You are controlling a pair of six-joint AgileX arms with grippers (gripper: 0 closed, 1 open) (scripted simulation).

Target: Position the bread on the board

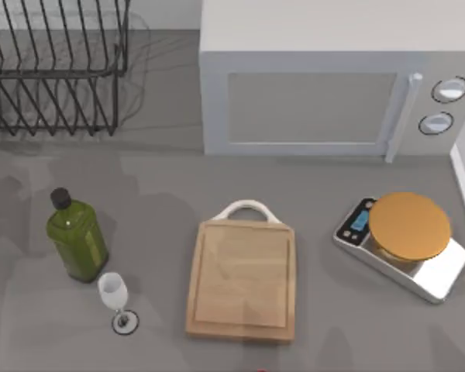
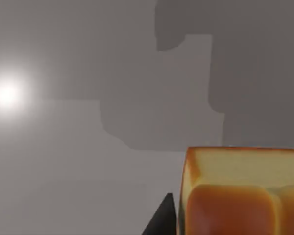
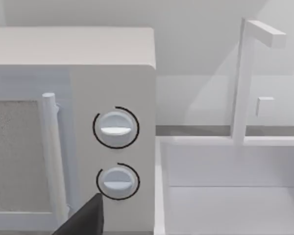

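1. Grey table [image 1: 155, 201] runs under everything in the top view, with a pale wall behind it along the back edge.
2. At the table's middle lies the board [image 1: 242, 280], a light wooden rectangle with a grooved rim, its white loop handle [image 1: 246, 209] pointing toward the microwave [image 1: 325, 77]. Nothing rests on its face.
3. Left of the board stand a green bottle [image 1: 77, 239] with a dark cap and, just beside it, a small wine glass [image 1: 114, 293]. A black wire rack [image 1: 54, 66] sits at the back left, cut off by the frame's edge.
4. Right of the board sits a silver scale [image 1: 407, 248] carrying a round tan-orange disc [image 1: 410, 225]; its small blue screen is too small to read.
5. Left wrist view: the bread [image 2: 240, 193] sits close to the camera, golden-orange crust with a paler face, cut off at two frame edges. It lies just beside a dark fingertip [image 2: 160, 220], of which a single sliver is visible. Touching or apart: cannot tell. Whether the left fingers are released or clenched: cannot tell.
6. Behind the bread is bare grey table with blocky shadows and one bright glare spot.
7. Right wrist view: one dark fingertip [image 3: 85, 218] shows at the frame's edge, in front of the microwave's two round knobs [image 3: 116, 128] and its upright door handle [image 3: 51, 156]. A white tray-like frame [image 3: 245, 78] stands beside the microwave. State of the right fingers: cannot tell.
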